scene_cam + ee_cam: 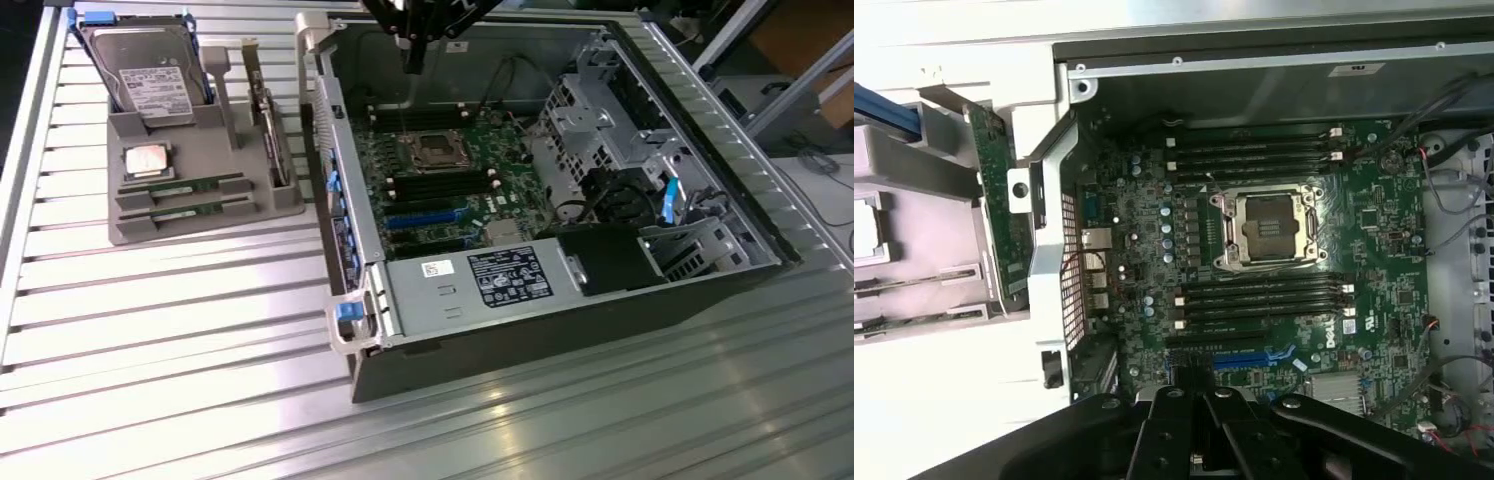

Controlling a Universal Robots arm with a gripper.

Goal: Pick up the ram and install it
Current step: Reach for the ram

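Observation:
Two ram sticks (187,186) (188,211), thin green strips, lie in slots of the grey holder (254,205) at the exterior view's left. In the wrist view the same two ram sticks (916,283) (920,319) lie in the holder beside the case. My gripper (415,66) hangs shut and empty over the far end of the open computer case (534,335), above the motherboard (441,185). The wrist view shows my gripper (1199,452) with its fingers together, looking down on the black memory slots (1264,300) and the empty processor socket (1269,228).
The holder also carries a hard drive (140,75), a square silver processor (147,160) and an upright green expansion card (274,140) (999,200). A power supply (487,280) and drive cages (601,130) crowd the case. Everything rests on a ribbed metal table (160,350).

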